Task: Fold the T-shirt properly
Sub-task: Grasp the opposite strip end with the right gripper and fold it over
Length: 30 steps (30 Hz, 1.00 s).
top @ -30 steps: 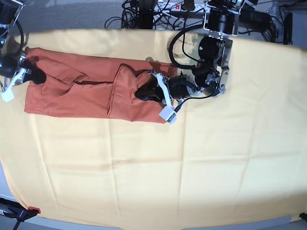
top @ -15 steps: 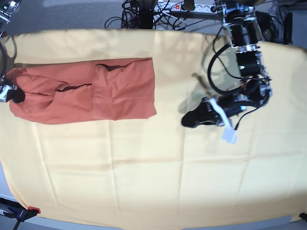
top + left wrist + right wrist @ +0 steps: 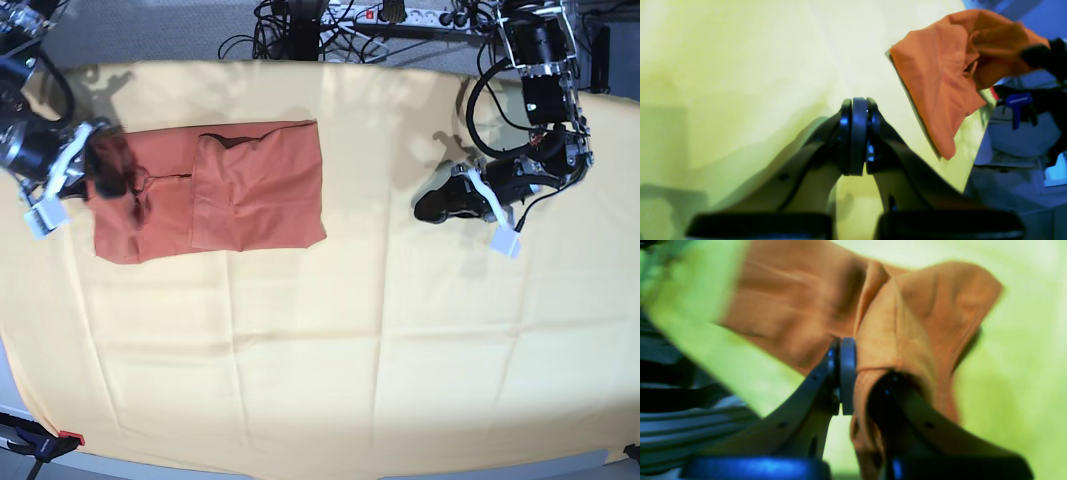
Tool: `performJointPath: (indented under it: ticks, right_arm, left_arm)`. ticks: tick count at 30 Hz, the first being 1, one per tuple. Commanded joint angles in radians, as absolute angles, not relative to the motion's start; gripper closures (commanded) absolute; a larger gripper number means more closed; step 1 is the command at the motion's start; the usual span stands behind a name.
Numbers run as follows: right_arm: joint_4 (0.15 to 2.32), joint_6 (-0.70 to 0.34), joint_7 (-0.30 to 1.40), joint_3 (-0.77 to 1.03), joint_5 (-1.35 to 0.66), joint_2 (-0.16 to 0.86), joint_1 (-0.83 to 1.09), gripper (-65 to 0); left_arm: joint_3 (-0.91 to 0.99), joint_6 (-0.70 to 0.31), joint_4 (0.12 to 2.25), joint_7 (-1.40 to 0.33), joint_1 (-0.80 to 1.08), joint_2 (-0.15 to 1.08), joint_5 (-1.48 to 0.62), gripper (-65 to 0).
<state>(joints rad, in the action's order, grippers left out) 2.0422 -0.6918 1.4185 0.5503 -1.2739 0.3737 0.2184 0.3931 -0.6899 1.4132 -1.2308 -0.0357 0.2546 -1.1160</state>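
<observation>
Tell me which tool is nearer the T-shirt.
Right. The right tool is shut on the T-shirt, lifting its end at the base view's left. The left tool is shut, empty, apart over the yellow cloth.

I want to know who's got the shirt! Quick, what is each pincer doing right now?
Left pincer: closed, holding nothing, away from the T-shirt.
Right pincer: closed on a bunched end of the T-shirt.

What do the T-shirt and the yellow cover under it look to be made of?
T-shirt: thin, soft knit, probably cotton jersey, matte rust-orange; it drapes limply and bunches where the right hand pinches it. Cover: pale yellow woven cloth, matte; straight fold creases and shallow wrinkles show across it. Exact fibre can't be told.
</observation>
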Motion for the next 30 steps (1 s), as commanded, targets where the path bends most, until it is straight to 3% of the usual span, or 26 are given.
performJointPath:
  ticks: [1,5,10,14,26,27,30]
  right_arm:
    - [2.090,-0.698,1.396,0.556,-1.327,0.365,0.216,0.0]
    - [2.140,-0.698,1.366,0.529,-1.351,0.281,0.215,0.0]
    - [2.140,-0.698,1.227,0.388,-1.147,0.196,0.216,0.0]
    - [2.140,-0.698,1.137,0.272,-0.968,0.153,0.216,0.0]
    - [2.092,-0.698,0.978,0.027,-0.695,0.074,0.203,0.0]
    - [2.067,-0.698,0.970,0.007,-0.690,0.074,0.189,-3.1]
    - [1.990,-0.698,0.969,-0.052,-0.676,0.074,0.138,-31.0]
  left_arm:
    - [0.395,-0.698,1.429,-1.211,-0.052,0.266,-1.145,-2.6]
    - [0.395,-0.698,1.429,-1.212,-0.052,0.266,-1.146,-2.6]
    - [0.395,-0.698,1.429,-1.205,-0.052,0.266,-1.147,-2.6]
    - [0.395,-0.698,1.429,-1.205,-0.052,0.266,-1.147,-2.6]
    - [0.395,-0.698,1.429,-1.205,-0.047,0.266,-1.158,-2.6]
    - [0.395,-0.698,1.429,-1.205,-0.047,0.266,-1.158,-2.6]
    - [0.395,-0.698,1.429,-1.205,-0.047,0.266,-1.158,-2.6]
